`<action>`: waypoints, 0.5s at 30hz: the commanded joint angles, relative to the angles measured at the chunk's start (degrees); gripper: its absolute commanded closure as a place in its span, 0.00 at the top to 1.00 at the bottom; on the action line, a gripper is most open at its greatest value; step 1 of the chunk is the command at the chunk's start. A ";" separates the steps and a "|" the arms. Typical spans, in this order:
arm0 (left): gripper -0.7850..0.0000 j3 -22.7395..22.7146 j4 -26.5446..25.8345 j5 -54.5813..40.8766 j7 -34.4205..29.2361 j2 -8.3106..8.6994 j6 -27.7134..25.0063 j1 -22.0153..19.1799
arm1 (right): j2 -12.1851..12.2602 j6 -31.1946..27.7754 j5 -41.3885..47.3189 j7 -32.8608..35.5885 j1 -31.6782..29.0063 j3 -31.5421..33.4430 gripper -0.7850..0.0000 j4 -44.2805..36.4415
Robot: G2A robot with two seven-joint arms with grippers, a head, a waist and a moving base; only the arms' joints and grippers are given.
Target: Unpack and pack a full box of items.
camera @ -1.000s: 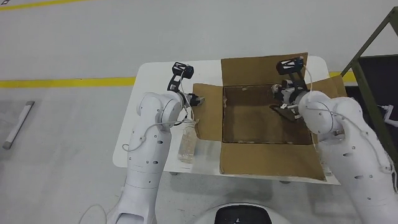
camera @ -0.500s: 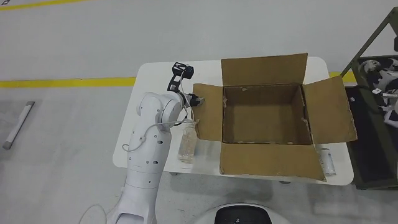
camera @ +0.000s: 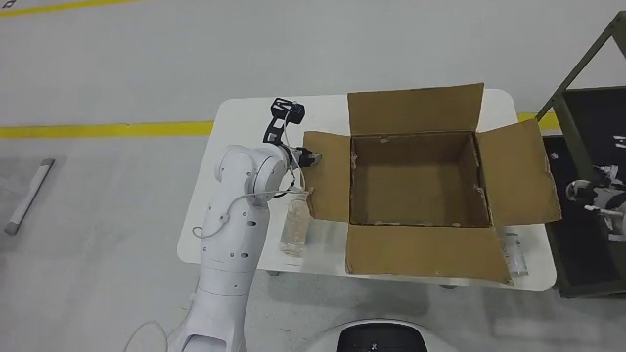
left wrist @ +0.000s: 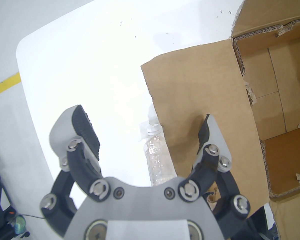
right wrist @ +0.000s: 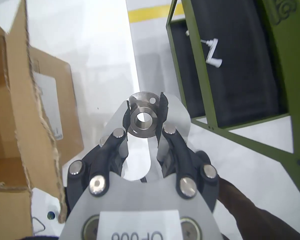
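Cardboard box (camera: 416,122) sits open on the white table (camera: 245,147) with all four flaps folded out; its floor looks bare in the top view, so I judge unpacking close to done. Right gripper (right wrist: 145,111) is clamped on a steel flange (right wrist: 137,127), fingers pinching the hub from both sides with the bore facing the wrist camera. Gripping the narrow hub likely leaves the wide rim free for setting down. It hangs to the right of the box, near the green rack (right wrist: 180,58), whose black shelf (right wrist: 240,51) bears a white part (right wrist: 212,51), but the drop-off spot is probably the table's near right corner. Left gripper (left wrist: 144,119) is spread wide and empty above the box's left flap (left wrist: 195,88), likely parked clear of the opening. Clear plastic bottle (left wrist: 156,156) lies on its side on the table, just beside that flap's edge; a second small container (camera: 511,251) lies by the near right flap
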 commanded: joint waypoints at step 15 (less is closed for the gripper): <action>1.00 0.00 0.00 0.00 0.00 0.00 0.00 0.00 | -0.58 -0.49 0.62 -7.42 -8.76 -6.28 0.00 6.56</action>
